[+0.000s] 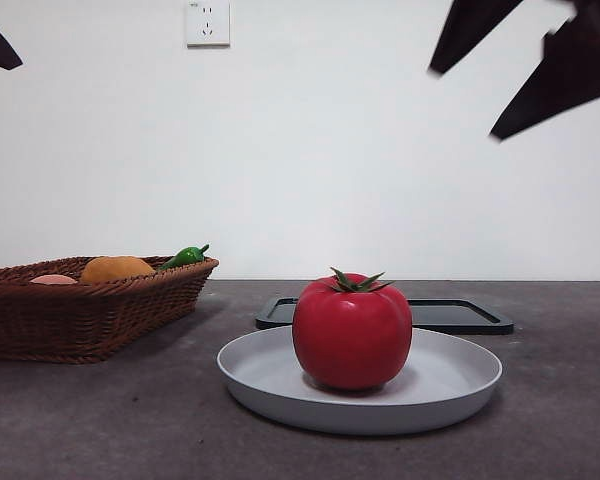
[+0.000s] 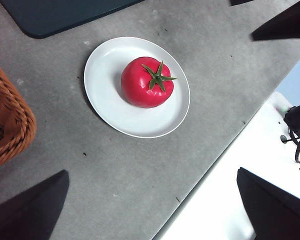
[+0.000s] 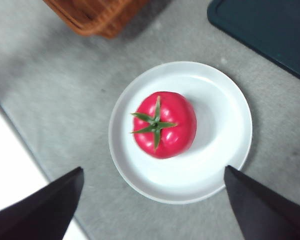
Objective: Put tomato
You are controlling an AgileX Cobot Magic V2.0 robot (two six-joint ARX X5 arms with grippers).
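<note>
The glossy red tomato (image 1: pixel 352 330) with its green calyx stands upright on a round white plate (image 1: pixel 450 385) in the middle of the grey table. It also shows in the left wrist view (image 2: pixel 146 82) and the right wrist view (image 3: pixel 165 125), on the plate (image 2: pixel 107 100) (image 3: pixel 225 100). My right gripper (image 3: pixel 153 172) is open and empty, high above the plate; it shows at the top right of the front view (image 1: pixel 465 103). My left gripper (image 2: pixel 152 172) is open and empty, high above the table beside the plate, a black tip in the front view (image 1: pixel 0 50).
A brown wicker basket (image 1: pixel 80 310) at the left holds an orange fruit (image 1: pixel 117 268), a green chili (image 1: pixel 185 257) and a pinkish item (image 1: pixel 53 280). A flat black tray (image 1: pixel 460 315) lies behind the plate. The table's edge (image 2: pixel 210 165) runs close to the plate.
</note>
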